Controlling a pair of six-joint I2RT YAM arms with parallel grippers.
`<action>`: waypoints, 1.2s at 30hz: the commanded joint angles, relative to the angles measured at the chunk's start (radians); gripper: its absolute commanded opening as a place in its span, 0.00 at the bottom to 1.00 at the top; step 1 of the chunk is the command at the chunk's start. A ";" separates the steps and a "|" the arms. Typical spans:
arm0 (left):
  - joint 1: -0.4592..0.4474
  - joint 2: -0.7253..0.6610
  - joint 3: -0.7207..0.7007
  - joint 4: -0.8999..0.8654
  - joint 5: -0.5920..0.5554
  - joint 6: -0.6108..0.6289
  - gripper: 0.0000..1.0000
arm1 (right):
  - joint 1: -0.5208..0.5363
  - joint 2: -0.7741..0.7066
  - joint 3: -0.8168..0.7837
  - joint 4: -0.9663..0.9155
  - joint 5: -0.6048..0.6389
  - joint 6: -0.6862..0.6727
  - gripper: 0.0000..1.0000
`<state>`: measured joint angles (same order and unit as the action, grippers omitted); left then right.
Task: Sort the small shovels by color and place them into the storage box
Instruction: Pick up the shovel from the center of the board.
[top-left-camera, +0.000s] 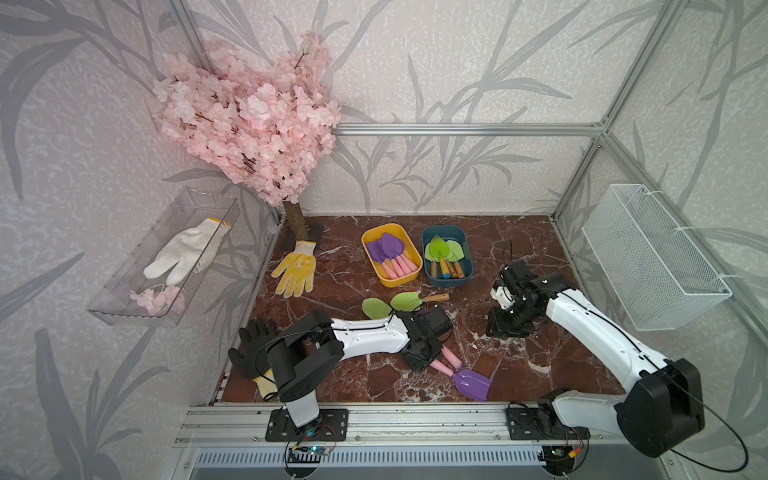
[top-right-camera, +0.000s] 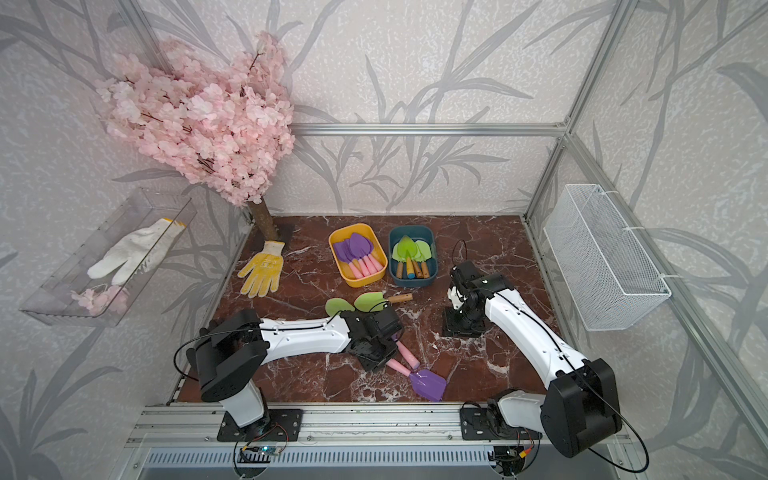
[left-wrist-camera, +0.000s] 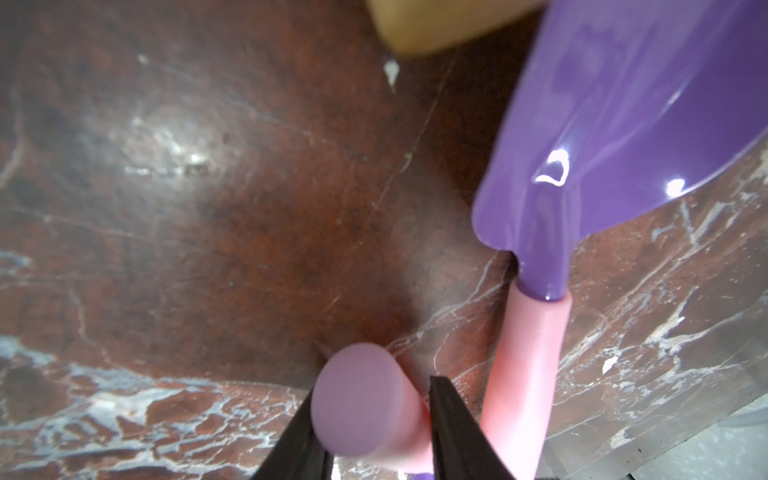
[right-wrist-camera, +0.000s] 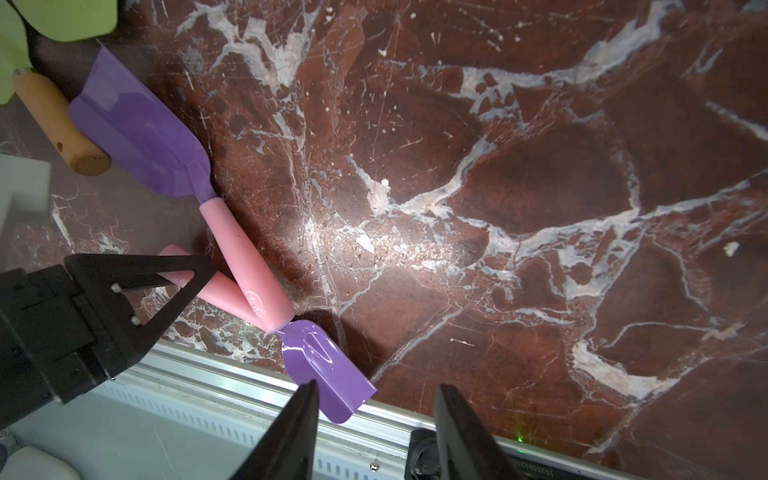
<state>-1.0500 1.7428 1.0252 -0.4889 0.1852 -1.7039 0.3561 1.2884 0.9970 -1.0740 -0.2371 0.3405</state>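
Two purple shovels with pink handles lie crossed near the table's front. My left gripper (top-left-camera: 426, 363) is closing on the pink handle (left-wrist-camera: 365, 411) of the one whose blade (top-left-camera: 471, 384) points to the front edge. The other purple shovel (left-wrist-camera: 623, 124) lies beside it. Two light green shovels (top-left-camera: 405, 300) rest just behind the left wrist. The yellow storage box (top-left-camera: 398, 283) holds several purple shovels. The teal storage box (top-left-camera: 449, 284) holds several green ones. My right gripper (right-wrist-camera: 376, 411) hangs open and empty at mid right.
A yellow glove (top-left-camera: 295, 270) lies at back left and a black glove (top-left-camera: 253, 345) by the left arm's base. On the left wall a clear tray (top-left-camera: 124, 307) holds a white glove. A blossom tree (top-left-camera: 249, 120) stands in the back corner. A wire basket (top-left-camera: 652, 257) hangs on the right wall.
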 joint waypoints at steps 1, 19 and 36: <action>-0.002 0.019 0.000 -0.019 0.000 0.007 0.37 | -0.005 0.000 0.006 -0.004 0.000 -0.008 0.50; -0.005 -0.061 -0.011 -0.081 -0.034 0.025 0.22 | -0.006 -0.014 -0.010 0.002 -0.001 0.003 0.50; -0.015 -0.504 -0.222 -0.149 -0.233 -0.272 0.06 | -0.005 -0.009 -0.001 0.001 -0.008 0.002 0.50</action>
<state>-1.0557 1.3579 0.8642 -0.5766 0.0566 -1.8244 0.3561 1.2884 0.9966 -1.0733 -0.2379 0.3428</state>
